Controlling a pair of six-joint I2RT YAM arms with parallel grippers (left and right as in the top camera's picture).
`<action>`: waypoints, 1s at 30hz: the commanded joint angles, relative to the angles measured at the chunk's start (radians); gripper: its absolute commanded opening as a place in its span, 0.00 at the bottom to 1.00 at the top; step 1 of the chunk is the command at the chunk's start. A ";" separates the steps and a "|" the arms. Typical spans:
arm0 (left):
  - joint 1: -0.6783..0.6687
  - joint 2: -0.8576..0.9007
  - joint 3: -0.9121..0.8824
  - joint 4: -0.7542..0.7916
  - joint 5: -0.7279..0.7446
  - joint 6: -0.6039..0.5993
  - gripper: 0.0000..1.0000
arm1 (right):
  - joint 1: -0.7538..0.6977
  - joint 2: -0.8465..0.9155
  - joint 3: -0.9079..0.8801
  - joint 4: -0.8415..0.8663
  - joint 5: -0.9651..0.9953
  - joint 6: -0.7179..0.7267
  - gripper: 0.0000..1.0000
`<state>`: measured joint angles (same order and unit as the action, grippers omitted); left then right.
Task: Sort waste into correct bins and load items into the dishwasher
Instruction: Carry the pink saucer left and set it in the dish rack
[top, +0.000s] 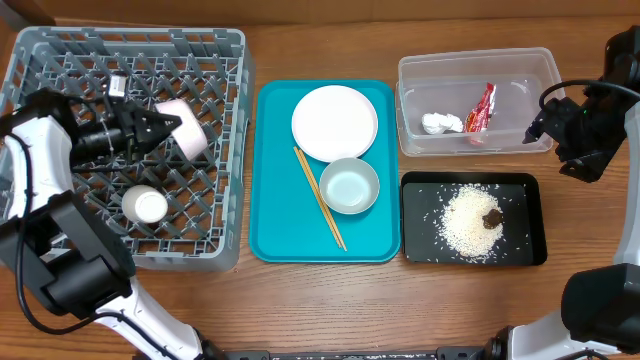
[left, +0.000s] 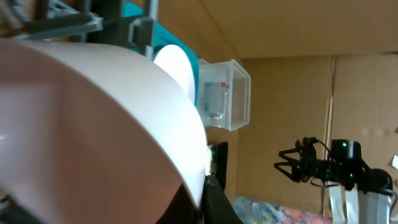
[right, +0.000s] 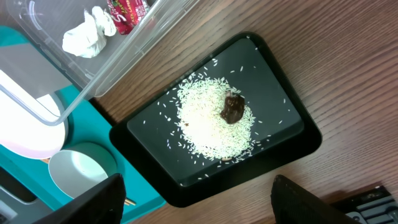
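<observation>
Overhead: the left gripper (top: 168, 125) is clamped on the pink bowl (top: 187, 130) at the rack (top: 40, 60), nine o'clock on the table, with the cup (top: 145, 205) at the bowl's seven, so best to lower it on edge between pegs, clear of that cup, before letting go. Left wrist: the bowl fills the frame, tub (left: 224, 93) at two o'clock, cardboard wall (left: 280, 93) behind. Right wrist: the right gripper (right: 198, 183) gapes empty above the wooden table (right: 348, 74), rice (right: 205, 124) heaped in the black tray (right: 283, 134) at the centre.
</observation>
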<state>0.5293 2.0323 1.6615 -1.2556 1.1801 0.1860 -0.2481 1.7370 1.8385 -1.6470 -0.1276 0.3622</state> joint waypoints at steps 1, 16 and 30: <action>0.045 0.040 0.000 -0.030 -0.171 0.002 0.39 | 0.000 -0.033 0.014 0.000 -0.004 -0.003 0.77; 0.130 0.013 0.021 -0.102 -0.175 0.053 0.85 | 0.000 -0.033 0.014 -0.002 -0.004 -0.003 0.77; 0.058 -0.279 0.121 -0.106 -0.308 0.079 1.00 | 0.000 -0.033 0.014 -0.009 -0.004 -0.019 0.77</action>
<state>0.6346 1.8484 1.7515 -1.3655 0.9581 0.2470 -0.2478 1.7370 1.8385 -1.6547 -0.1272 0.3527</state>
